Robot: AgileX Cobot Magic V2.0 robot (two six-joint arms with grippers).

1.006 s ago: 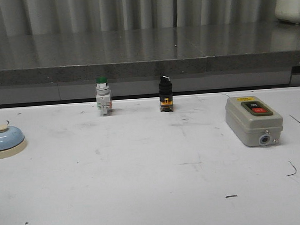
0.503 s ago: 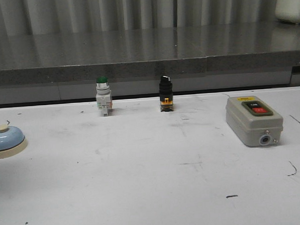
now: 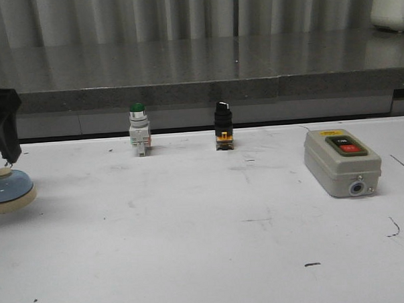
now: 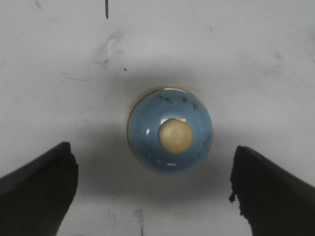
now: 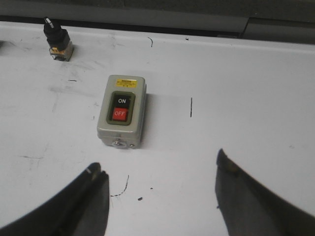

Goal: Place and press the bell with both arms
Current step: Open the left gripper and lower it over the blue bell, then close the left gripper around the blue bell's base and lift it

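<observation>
Left wrist view: left tool (image 4: 156, 189) spread wide over the bell (image 4: 170, 130), nothing grasped; right tool (image 5: 160, 194) spread too. Placing and pressing remain.

Left pincer (image 4: 152, 189) above bell (image 4: 170, 131)

L gripper (image 4: 153, 189) hangs right above the bell (image 4: 170, 130), jaws spread wide either side of it, not touching. R gripper (image 5: 160, 194) also spread wide, well away from the bell.
</observation>
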